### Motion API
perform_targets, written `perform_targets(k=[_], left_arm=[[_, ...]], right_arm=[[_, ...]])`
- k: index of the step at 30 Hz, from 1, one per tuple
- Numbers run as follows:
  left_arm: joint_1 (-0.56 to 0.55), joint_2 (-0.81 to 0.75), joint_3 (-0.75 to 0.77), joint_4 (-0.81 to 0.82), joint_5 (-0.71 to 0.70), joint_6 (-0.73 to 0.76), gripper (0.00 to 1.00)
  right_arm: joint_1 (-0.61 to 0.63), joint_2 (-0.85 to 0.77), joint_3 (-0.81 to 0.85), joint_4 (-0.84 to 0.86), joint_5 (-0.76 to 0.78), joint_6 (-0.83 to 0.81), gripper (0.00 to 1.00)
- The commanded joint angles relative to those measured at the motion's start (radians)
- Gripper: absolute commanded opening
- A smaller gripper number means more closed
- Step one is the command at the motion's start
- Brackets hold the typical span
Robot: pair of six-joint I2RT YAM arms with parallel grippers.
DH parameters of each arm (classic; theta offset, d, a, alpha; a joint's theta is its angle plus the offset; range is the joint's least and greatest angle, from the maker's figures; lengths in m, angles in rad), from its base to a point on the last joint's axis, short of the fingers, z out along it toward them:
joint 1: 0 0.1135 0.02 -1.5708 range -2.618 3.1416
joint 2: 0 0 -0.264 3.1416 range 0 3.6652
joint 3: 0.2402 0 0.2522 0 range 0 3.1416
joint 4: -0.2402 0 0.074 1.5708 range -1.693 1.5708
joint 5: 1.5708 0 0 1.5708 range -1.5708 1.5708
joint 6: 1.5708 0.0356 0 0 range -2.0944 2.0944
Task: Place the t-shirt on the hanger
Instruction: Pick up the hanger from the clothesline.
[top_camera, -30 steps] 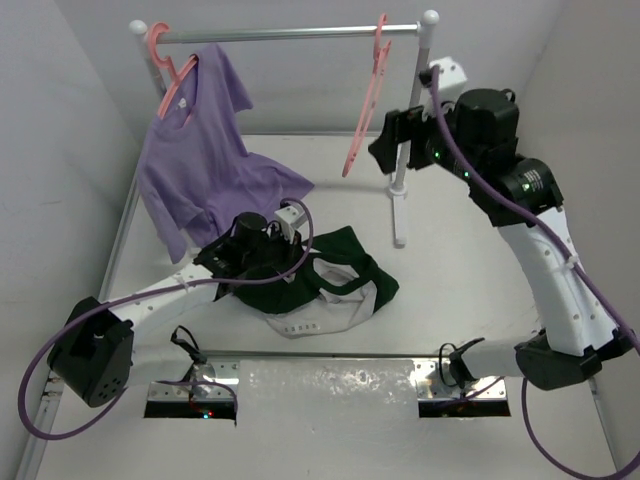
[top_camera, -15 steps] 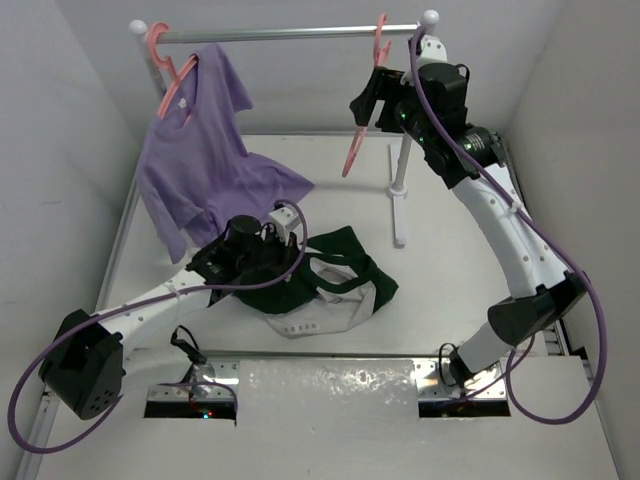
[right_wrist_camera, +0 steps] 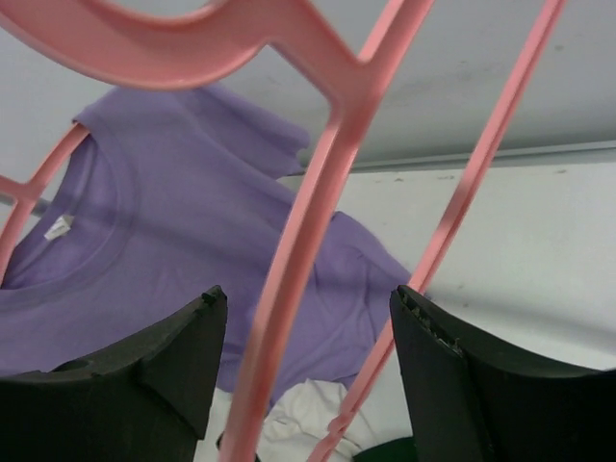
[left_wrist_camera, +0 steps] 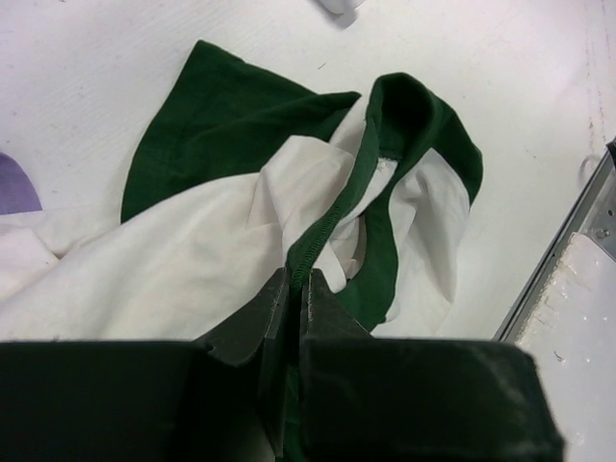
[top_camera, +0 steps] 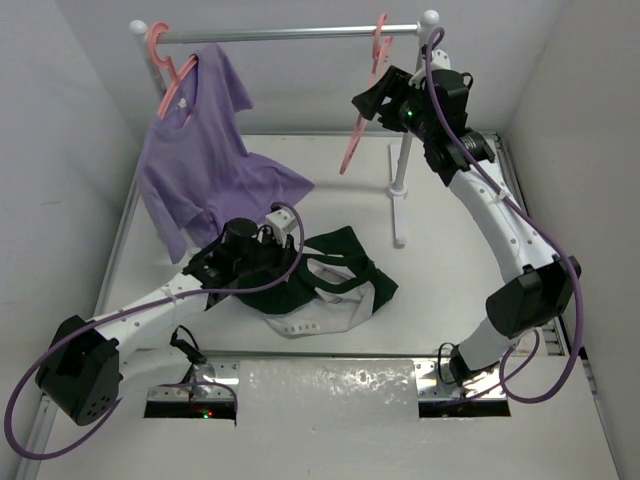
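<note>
T-shirt [top_camera: 340, 290] lies crumpled on counter [top_camera: 450, 280], toward the front edge. Left hand [left_wrist_camera: 296, 289] clenched on its green collar trim. Farther back, right hand [right_wrist_camera: 308, 300] raised by rail [top_camera: 290, 33], fingers spread, one bar of pink hanger [right_wrist_camera: 318, 192] between them; contact unclear. Hanger hooked on rail's right end. Purple shirt [top_camera: 200, 150] hangs at left.

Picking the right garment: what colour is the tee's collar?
The collar is dark green; left wrist view shows it best.
</note>
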Motion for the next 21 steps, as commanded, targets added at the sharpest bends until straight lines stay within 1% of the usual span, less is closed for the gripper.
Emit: perform_targets(k=[1, 5, 6, 9, 10, 15, 17, 18, 21], left_arm=[[0.019, -0.024, 0.003, 0.034, -0.013, 0.026, 0.0], [0.02, -0.018, 0.003, 0.036, -0.014, 0.028, 0.0], [0.02, -0.019, 0.003, 0.037, -0.013, 0.028, 0.0], [0.02, -0.019, 0.005, 0.04, -0.019, 0.026, 0.0], [0.02, -0.018, 0.005, 0.04, -0.019, 0.026, 0.0], [0.02, -0.022, 0.005, 0.034, -0.023, 0.026, 0.0], [0.022, -0.022, 0.003, 0.033, -0.023, 0.026, 0.0], [0.02, -0.022, 0.003, 0.033, -0.023, 0.026, 0.0], [0.022, -0.024, 0.002, 0.036, -0.025, 0.026, 0.0]], right_arm=[[-0.01, 0.005, -0.012, 0.15, -0.079, 0.062, 0.66], [-0.011, 0.028, -0.007, 0.164, -0.124, 0.104, 0.59], [-0.013, 0.031, -0.009, 0.167, -0.133, 0.113, 0.56], [-0.013, 0.044, -0.026, 0.2, -0.153, 0.15, 0.52], [-0.013, 0.051, -0.03, 0.212, -0.156, 0.165, 0.49], [-0.02, 0.064, -0.044, 0.213, -0.161, 0.191, 0.46], [-0.022, 0.064, -0.053, 0.252, -0.173, 0.205, 0.38], [-0.022, 0.064, -0.056, 0.256, -0.173, 0.208, 0.37], [-0.022, 0.064, -0.058, 0.272, -0.188, 0.213, 0.29]])
